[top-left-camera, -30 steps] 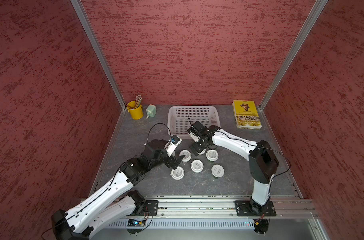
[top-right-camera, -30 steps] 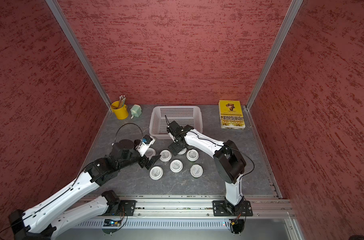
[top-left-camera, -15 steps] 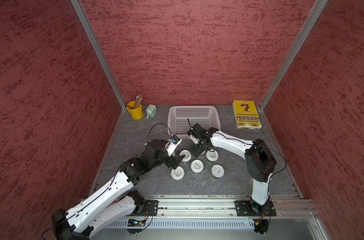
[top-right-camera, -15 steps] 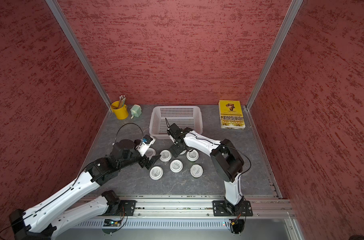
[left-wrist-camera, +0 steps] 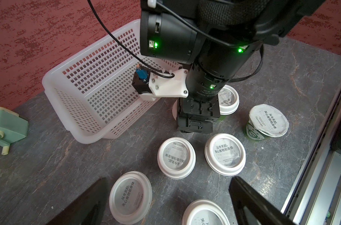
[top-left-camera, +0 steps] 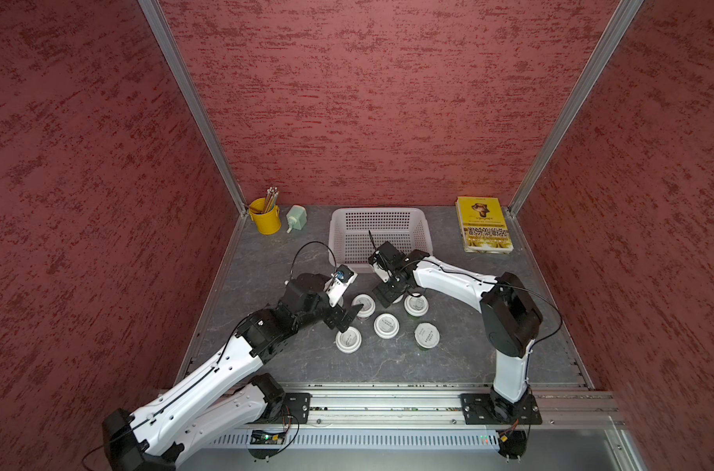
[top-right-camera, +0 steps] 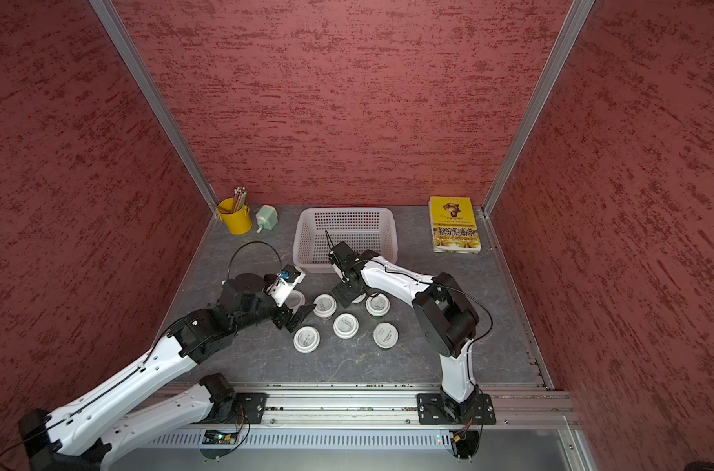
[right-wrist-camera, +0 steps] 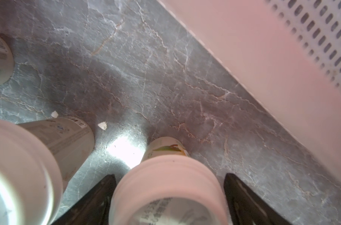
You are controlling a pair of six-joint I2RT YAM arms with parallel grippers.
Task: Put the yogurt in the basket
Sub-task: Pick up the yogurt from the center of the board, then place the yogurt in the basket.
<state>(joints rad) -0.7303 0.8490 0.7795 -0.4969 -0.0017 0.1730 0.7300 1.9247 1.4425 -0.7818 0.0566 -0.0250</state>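
Observation:
Several yogurt cups with white printed lids stand clustered on the grey table in front of the basket (top-left-camera: 377, 211) (top-right-camera: 345, 211), which has nothing in it. My right gripper (top-left-camera: 390, 294) (top-right-camera: 349, 295) (right-wrist-camera: 169, 185) is down over the rearmost cup (right-wrist-camera: 165, 175). Its jaws stand open on either side of the lid, with a small gap on one side. My left gripper (top-left-camera: 347, 316) (top-right-camera: 300, 317) (left-wrist-camera: 168, 181) hangs open above the cluster's left side. It is over the table between one cup (left-wrist-camera: 130, 196) and another (left-wrist-camera: 204, 214) and holds nothing.
A yellow pencil bucket (top-left-camera: 265, 216) and a green sharpener (top-left-camera: 296, 217) stand at the back left. A yellow book (top-left-camera: 485, 224) lies at the back right. Red walls close in three sides, and a metal rail (top-left-camera: 388, 403) runs along the front.
My right gripper has sunk lower around the rear cup and its jaws have come in slightly. The left arm has stayed still.

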